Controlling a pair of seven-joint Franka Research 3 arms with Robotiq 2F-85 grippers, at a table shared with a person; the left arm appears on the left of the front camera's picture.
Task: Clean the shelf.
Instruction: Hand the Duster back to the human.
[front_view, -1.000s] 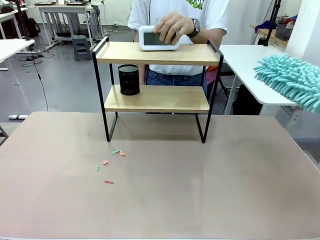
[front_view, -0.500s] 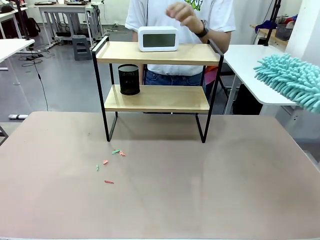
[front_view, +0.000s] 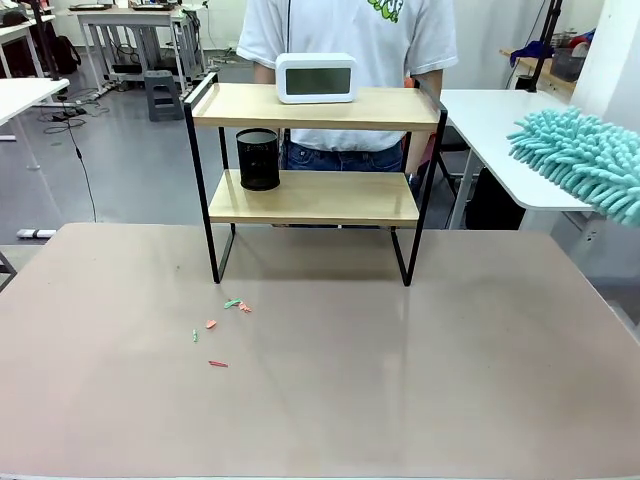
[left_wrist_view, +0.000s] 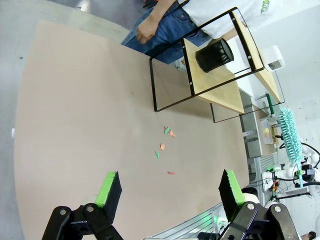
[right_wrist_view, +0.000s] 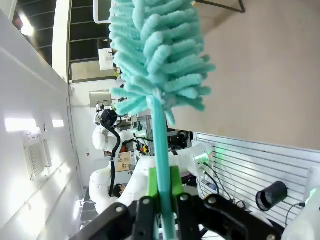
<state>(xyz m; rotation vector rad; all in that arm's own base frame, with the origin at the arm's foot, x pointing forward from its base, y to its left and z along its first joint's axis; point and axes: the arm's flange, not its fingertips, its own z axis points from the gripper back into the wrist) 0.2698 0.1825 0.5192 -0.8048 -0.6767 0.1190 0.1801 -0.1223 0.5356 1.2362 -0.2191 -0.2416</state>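
Currently the right pincer (right_wrist_view: 161, 187) is clamped on the thin handle of the teal duster (right_wrist_view: 155, 50), with the green pads closed against the stem on both sides and the fluffy head extending straight out beyond the fingertips. The shelf (front_view: 330, 200) stands on the counter (front_view: 400, 380), well apart from this pincer, ahead of it and toward the robot's left. In the front view the duster head (front_view: 585, 160) hangs in the air off the shelf's right end, at roughly the height between the two boards, touching nothing. The boards run crosswise to the robot, so a wipe calls for travel along that long axis, entering from the right end. A white clock (front_view: 316, 78) sits on the top board and a black mesh cup (front_view: 258, 160) on the lower board, toward its left end; both stand in the sweep path and could be knocked. The left pincer (left_wrist_view: 169, 189) has its fingers wide apart, holds nothing and hovers above the counter, with the shelf (left_wrist_view: 220, 87) well ahead of it and small coloured scraps (left_wrist_view: 165, 145) in between. Judged from this layout, the right arm is the one equipped and better placed for the wipe. A person (front_view: 340, 25) stands just behind the shelf.
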